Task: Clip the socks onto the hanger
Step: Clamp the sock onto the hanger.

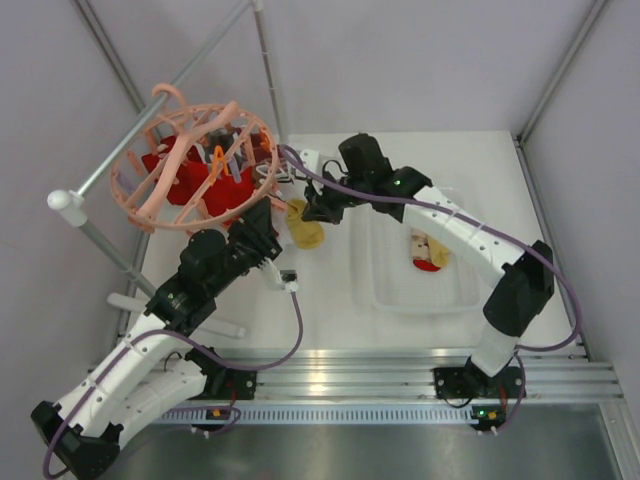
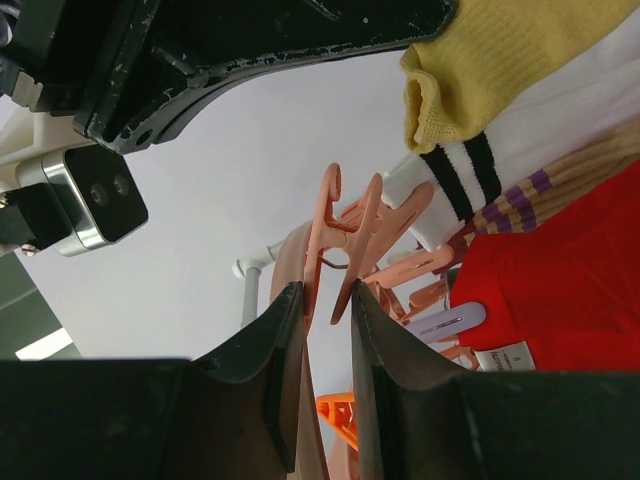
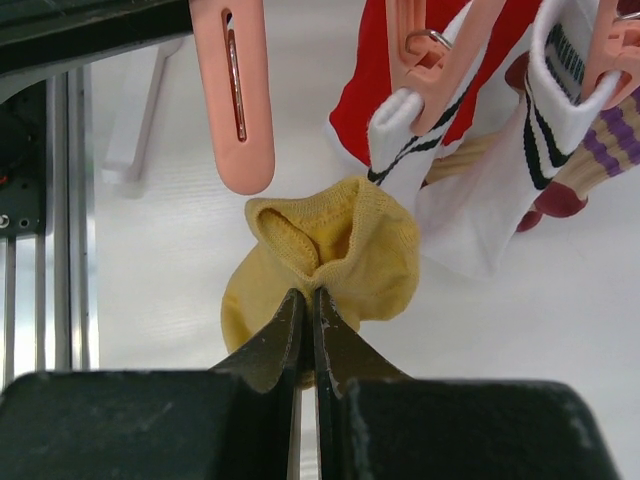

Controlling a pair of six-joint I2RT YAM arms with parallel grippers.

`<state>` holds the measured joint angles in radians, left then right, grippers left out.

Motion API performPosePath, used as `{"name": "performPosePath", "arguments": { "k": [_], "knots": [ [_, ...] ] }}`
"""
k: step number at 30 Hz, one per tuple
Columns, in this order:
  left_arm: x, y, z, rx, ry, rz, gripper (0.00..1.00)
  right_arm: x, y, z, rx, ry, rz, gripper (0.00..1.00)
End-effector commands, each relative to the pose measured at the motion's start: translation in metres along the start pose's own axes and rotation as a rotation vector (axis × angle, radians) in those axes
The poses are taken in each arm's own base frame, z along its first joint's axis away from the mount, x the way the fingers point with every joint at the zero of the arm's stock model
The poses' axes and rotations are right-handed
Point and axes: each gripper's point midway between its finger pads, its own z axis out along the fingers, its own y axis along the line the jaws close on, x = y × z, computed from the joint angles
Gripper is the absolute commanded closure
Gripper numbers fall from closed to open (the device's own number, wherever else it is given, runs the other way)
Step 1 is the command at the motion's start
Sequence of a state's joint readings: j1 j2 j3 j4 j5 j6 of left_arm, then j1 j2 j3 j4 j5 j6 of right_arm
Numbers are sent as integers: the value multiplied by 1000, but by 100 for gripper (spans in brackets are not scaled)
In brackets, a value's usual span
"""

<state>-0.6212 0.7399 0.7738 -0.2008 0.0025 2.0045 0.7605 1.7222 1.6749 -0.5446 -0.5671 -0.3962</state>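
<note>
The peach-pink hanger (image 1: 195,165) hangs from the grey rail at the back left, with red socks (image 1: 200,180) clipped inside it. My left gripper (image 1: 262,238) reaches up under its rim and is shut on the handles of a peach clip (image 2: 350,235). My right gripper (image 1: 318,210) is shut on the cuff of a mustard yellow sock (image 3: 340,250) and holds it just below the hanger's clips; the sock also shows in the top view (image 1: 305,230). White socks with black stripes (image 3: 405,150) hang clipped beside it.
A clear tray (image 1: 385,290) on the table's right half holds a red-and-beige sock (image 1: 428,250). The peach clip (image 3: 235,100) in my left gripper is left of the yellow sock. The rail's stand (image 1: 110,255) stands at the left.
</note>
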Motion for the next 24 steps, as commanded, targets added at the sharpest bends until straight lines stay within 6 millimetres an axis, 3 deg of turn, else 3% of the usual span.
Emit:
{"name": "performPosePath", "arguments": {
  "k": [1,11,24],
  "knots": [
    [-15,3,6,-18,-64,148,100,-17,6,-2,-10,-10,-42,100],
    [-25,-8,8,18,-108,206,100,-8,8,-2,-27,35,-38,100],
    [-41,-22,14,31,-167,257,100,-18,6,-5,-33,36,-26,100]
  ]
}}
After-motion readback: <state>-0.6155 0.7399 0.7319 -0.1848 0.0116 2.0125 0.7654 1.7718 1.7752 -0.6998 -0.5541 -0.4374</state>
